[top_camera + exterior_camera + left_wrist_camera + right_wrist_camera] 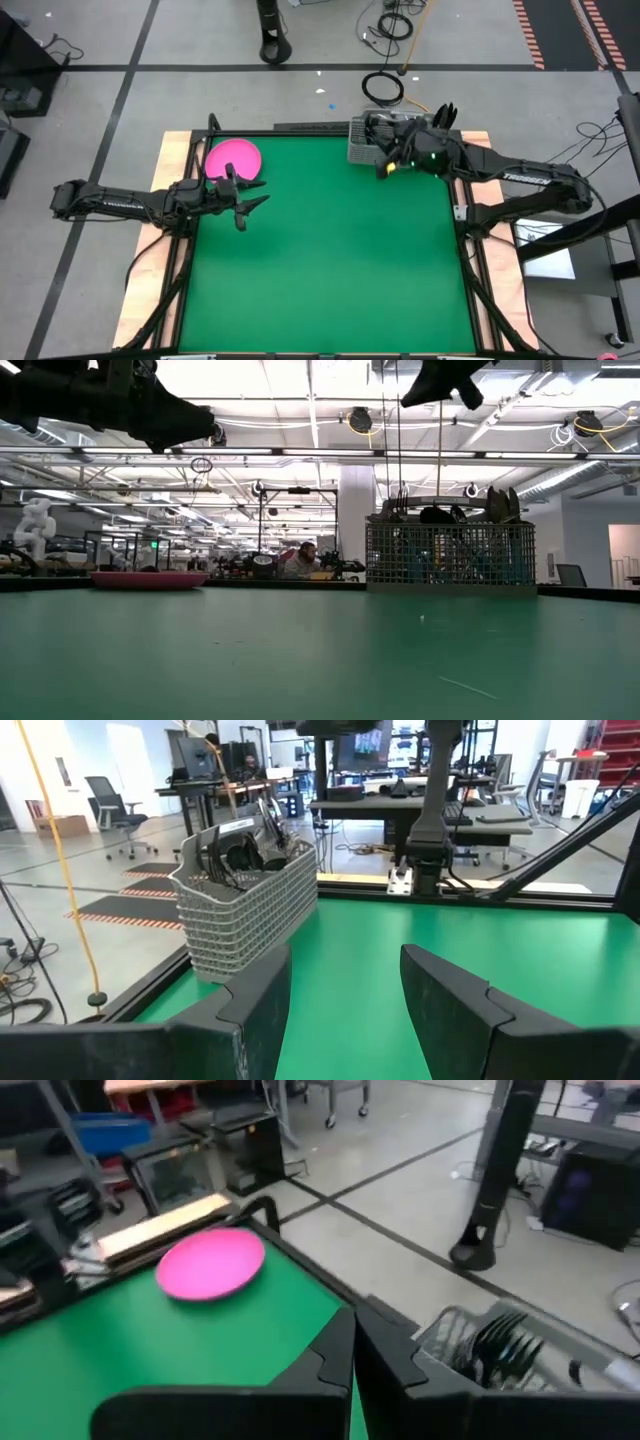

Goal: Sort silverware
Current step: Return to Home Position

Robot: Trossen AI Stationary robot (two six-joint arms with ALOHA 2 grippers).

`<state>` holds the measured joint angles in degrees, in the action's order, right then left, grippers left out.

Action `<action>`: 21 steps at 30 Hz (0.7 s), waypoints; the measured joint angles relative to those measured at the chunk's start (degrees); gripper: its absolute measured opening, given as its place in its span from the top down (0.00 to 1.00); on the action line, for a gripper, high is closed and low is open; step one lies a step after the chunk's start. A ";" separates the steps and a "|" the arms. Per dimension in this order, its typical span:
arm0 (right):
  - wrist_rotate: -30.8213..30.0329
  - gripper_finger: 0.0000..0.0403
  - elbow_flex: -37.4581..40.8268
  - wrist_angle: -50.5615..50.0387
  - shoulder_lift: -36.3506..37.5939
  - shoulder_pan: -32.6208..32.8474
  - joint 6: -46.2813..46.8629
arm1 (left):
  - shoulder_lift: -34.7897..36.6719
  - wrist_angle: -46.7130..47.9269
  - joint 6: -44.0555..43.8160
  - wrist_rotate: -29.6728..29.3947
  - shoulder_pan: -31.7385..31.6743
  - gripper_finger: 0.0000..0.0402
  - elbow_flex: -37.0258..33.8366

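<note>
The silverware [245,848] stands bunched in the one wire basket [360,140], too crowded to count, and the one pink plate [233,158] lies well left of the basket. The right gripper [352,1342] hangs above the basket, its fingers clenched on nothing. The left gripper [345,965] waits well apart from the basket, near the plate, with its fingers spread.
</note>
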<state>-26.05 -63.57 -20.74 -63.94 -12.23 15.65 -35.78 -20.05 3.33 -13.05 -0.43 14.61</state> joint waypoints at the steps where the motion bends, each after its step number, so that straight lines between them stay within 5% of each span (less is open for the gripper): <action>1: -0.95 1.00 0.26 -0.76 0.31 1.48 0.74 | -0.01 0.00 0.00 0.20 0.00 0.52 0.00; 11: -5.13 1.00 9.84 1.90 0.37 12.33 6.66 | 0.01 0.00 -2.17 2.07 0.13 0.52 0.00; 21: -3.41 1.00 24.94 27.77 -0.05 19.66 4.94 | -1.04 -0.72 -6.08 5.74 0.20 0.52 0.00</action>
<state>-29.46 -38.63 7.03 -63.99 7.43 20.58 -36.82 -20.77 -2.74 -7.31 -0.23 14.61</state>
